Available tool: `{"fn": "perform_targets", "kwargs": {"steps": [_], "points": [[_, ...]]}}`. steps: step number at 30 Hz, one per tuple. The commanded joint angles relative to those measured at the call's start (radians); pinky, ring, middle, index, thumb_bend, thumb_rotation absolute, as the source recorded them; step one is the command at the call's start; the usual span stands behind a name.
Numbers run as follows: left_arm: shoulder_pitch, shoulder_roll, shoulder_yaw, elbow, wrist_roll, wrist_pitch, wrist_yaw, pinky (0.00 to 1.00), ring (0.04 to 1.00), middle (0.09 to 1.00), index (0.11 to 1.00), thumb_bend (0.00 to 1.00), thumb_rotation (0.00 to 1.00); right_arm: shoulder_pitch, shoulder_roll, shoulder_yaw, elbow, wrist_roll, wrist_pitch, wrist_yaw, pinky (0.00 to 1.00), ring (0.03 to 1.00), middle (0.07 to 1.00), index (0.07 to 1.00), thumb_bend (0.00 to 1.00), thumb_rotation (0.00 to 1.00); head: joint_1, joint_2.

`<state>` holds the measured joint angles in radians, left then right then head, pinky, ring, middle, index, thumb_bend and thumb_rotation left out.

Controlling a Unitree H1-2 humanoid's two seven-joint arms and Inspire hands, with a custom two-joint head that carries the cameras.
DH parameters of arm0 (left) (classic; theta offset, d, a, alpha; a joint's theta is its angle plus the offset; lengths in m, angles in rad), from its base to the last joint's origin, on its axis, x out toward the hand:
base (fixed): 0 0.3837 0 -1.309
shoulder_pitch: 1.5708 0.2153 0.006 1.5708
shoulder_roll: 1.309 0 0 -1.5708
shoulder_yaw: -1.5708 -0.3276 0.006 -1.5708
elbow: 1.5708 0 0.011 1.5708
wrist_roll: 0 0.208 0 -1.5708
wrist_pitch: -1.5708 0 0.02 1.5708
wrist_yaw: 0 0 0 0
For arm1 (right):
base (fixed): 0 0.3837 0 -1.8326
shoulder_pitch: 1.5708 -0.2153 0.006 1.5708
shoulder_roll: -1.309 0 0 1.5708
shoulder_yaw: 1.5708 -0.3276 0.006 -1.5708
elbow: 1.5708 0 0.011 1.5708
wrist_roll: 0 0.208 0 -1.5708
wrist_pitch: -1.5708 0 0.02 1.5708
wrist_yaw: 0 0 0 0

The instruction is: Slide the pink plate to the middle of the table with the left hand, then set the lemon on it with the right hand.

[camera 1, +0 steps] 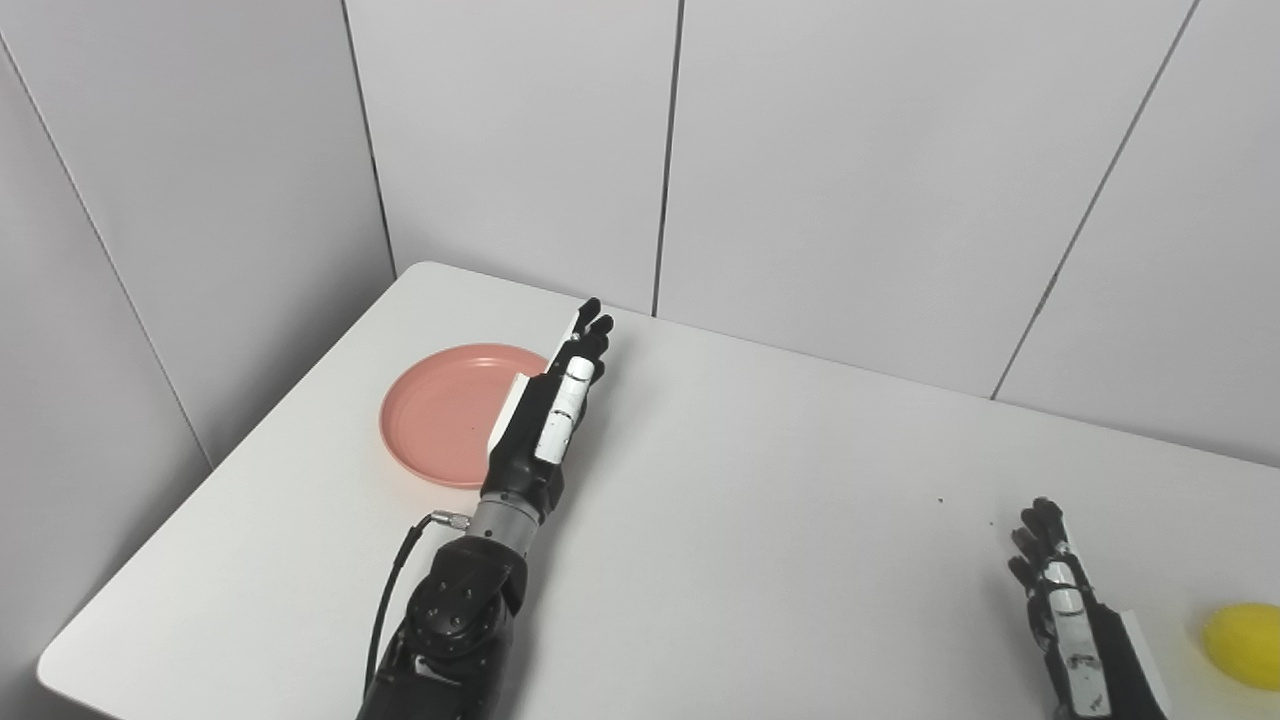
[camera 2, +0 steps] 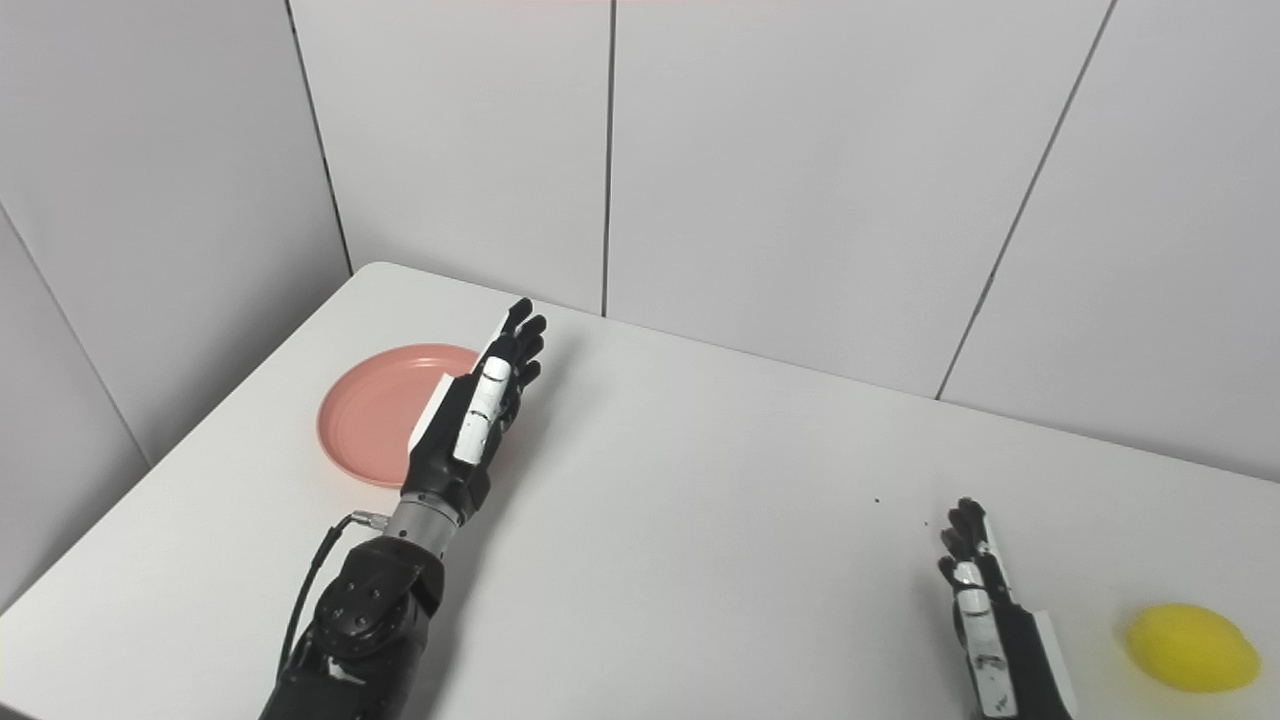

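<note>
Left robot hand (camera 1: 552,405) edge-on beside plate (camera 1: 440,412)

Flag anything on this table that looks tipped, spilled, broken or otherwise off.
Nothing stands out. The pink plate lies flat, the lemon sits whole on the table, and only a few tiny dark specks mark the surface.

A round pink plate (camera 1: 445,412) lies flat, its right edge hidden behind the left hand (camera 1: 548,415). A yellow lemon (camera 2: 1190,647) rests on the surface just right of the right hand (camera 2: 985,625).
</note>
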<state>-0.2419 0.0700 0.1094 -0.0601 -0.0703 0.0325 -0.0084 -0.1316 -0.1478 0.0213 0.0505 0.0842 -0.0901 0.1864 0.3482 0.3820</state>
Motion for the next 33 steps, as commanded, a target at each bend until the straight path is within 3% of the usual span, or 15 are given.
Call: {"fn": "perform_targets", "kwargs": {"steps": [1,4,9,13,15,17,19,23,26,33], "points": [[-0.044,0.017,0.021,-0.032,-0.021,-0.015,0.008,0.95,0.942,0.946,0.945,0.73,1.00,0.004,-0.007,-0.003,-0.010,-0.003,-0.024,0.000,1.00,1.000,1.000,1.000,0.49,1.00,0.002,-0.003],[-0.056,0.045,0.053,-0.039,-0.022,-0.003,0.017,0.97,0.938,0.927,0.923,0.75,1.00,0.002,-0.003,-0.005,-0.005,0.008,-0.033,0.006,1.00,1.000,1.000,1.000,0.47,1.00,0.007,-0.011],[-0.080,0.080,0.111,-0.008,-0.012,-0.051,0.055,0.88,0.852,0.852,0.845,0.72,1.00,0.002,-0.005,-0.004,-0.005,0.009,-0.044,0.009,1.00,1.000,1.000,1.000,0.42,1.00,0.019,-0.019],[-0.097,0.115,0.144,0.019,0.011,-0.049,0.083,0.84,0.833,0.838,0.840,0.73,1.00,0.002,-0.005,-0.006,-0.002,0.022,-0.038,0.015,1.00,1.000,1.000,1.000,0.41,1.00,0.030,-0.026],[-0.102,0.135,0.158,0.035,0.017,-0.046,0.093,0.90,0.849,0.844,0.848,0.73,1.00,0.003,-0.006,-0.008,-0.002,0.030,-0.033,0.017,1.00,1.000,1.000,1.000,0.40,1.00,0.031,-0.027],[-0.106,0.152,0.170,0.053,0.027,-0.052,0.105,0.90,0.854,0.838,0.842,0.75,1.00,0.003,-0.008,-0.009,-0.001,0.029,-0.033,0.016,1.00,1.000,1.000,1.000,0.39,1.00,0.035,-0.027],[-0.108,0.169,0.179,0.067,0.043,-0.055,0.117,0.84,0.827,0.819,0.825,0.75,1.00,0.004,-0.010,-0.007,-0.003,0.021,-0.033,0.013,1.00,1.000,1.000,1.000,0.40,1.00,0.035,-0.027],[-0.111,0.201,0.198,0.097,0.075,-0.060,0.147,0.82,0.799,0.794,0.796,0.75,1.00,0.005,-0.016,-0.003,-0.010,0.024,-0.032,0.022,1.00,1.000,1.000,1.000,0.40,1.00,0.044,-0.028],[-0.110,0.215,0.214,0.109,0.075,-0.060,0.160,0.85,0.799,0.778,0.782,0.76,1.00,0.005,-0.019,-0.002,-0.015,0.025,-0.024,0.023,1.00,1.000,1.000,1.000,0.39,1.00,0.045,-0.030],[-0.101,0.231,0.268,0.178,0.045,-0.091,0.183,0.81,0.763,0.753,0.755,0.76,1.00,0.001,-0.021,-0.007,0.002,0.008,-0.052,0.020,1.00,1.000,1.000,1.000,0.38,1.00,0.047,-0.036]]}}
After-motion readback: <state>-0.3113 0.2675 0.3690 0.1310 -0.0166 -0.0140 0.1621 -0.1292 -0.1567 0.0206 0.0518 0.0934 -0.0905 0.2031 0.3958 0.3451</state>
